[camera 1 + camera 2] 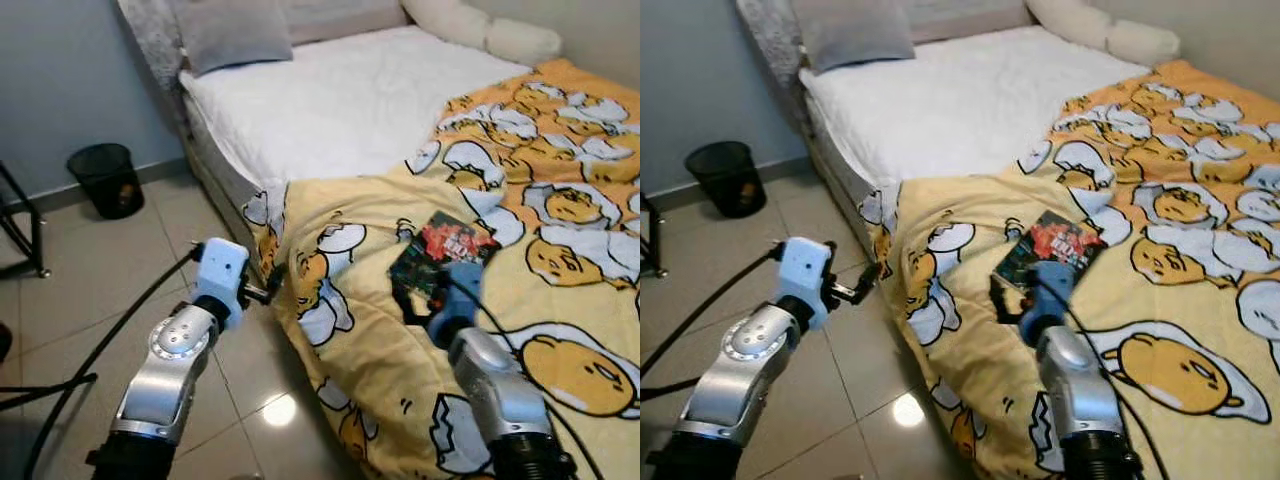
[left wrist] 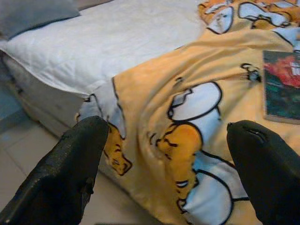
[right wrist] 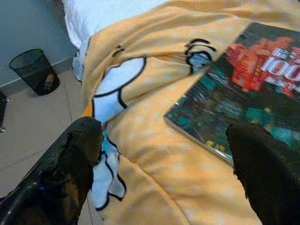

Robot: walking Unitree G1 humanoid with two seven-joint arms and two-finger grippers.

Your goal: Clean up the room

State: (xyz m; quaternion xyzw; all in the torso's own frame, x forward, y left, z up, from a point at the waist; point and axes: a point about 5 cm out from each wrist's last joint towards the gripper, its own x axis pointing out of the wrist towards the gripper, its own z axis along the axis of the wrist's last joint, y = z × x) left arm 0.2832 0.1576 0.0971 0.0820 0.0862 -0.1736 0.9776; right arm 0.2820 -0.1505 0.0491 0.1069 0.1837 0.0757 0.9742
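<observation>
A dark book with a red and green cover (image 1: 443,250) lies flat on the yellow egg-print blanket (image 1: 380,330) near the bed's foot corner. My right gripper (image 1: 415,298) hovers just short of the book's near edge, open; in the right wrist view the book (image 3: 243,89) lies between and beyond its fingers (image 3: 75,159). My left gripper (image 1: 272,284) is open beside the hanging edge of the blanket, above the floor; the left wrist view looks past its fingers (image 2: 79,159) at the blanket (image 2: 187,122).
The bed has a bare white mattress (image 1: 340,100), a grey pillow (image 1: 230,35) and cream cushions (image 1: 490,30). A black waste bin (image 1: 107,180) stands on the tiled floor (image 1: 100,270) by the wall. A black metal frame (image 1: 20,230) is at the left edge.
</observation>
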